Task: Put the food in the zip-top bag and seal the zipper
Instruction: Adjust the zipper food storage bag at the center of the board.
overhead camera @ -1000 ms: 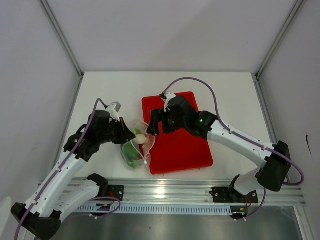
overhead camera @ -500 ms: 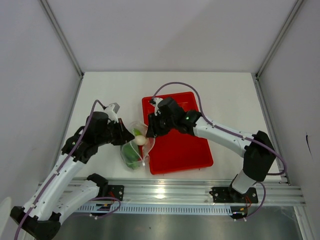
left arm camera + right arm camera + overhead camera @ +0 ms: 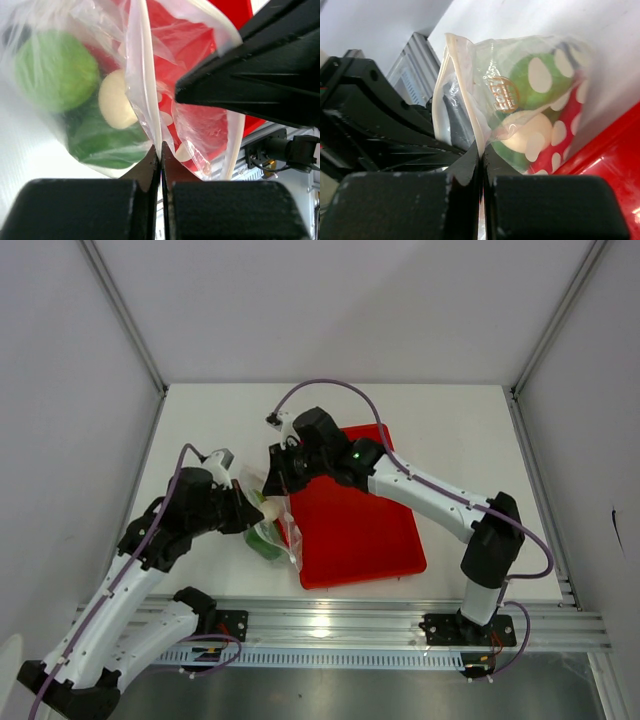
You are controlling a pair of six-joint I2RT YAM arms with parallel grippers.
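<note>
**Inspector:** State of the left gripper?

**Assistant:** Jaws together, clamped on the mouth edge of the zip-top bag. The zipper runs straight out from between its tips.

**Inspector:** The right gripper?

**Assistant:** Also closed, pinching the same pale strip at another point. From overhead the two pincers sit close together, with the bag between them.

**Inspector:** Where is the food?

**Assistant:** Inside the bag, beyond the left tips. The round green piece is up and to their left, the white egg-like piece just above them, and a darker green piece is beside them. Seen from the right pincer, the egg-like piece sits just right of its tips.

**Inspector:** Surroundings?

**Assistant:** The red tray lies just right of the right gripper, on the white table.

**Inspector:** Is the mouth sealed?

**Assistant:** Two pale bands stand apart above the right tips. Beyond that, I cannot tell.
</note>
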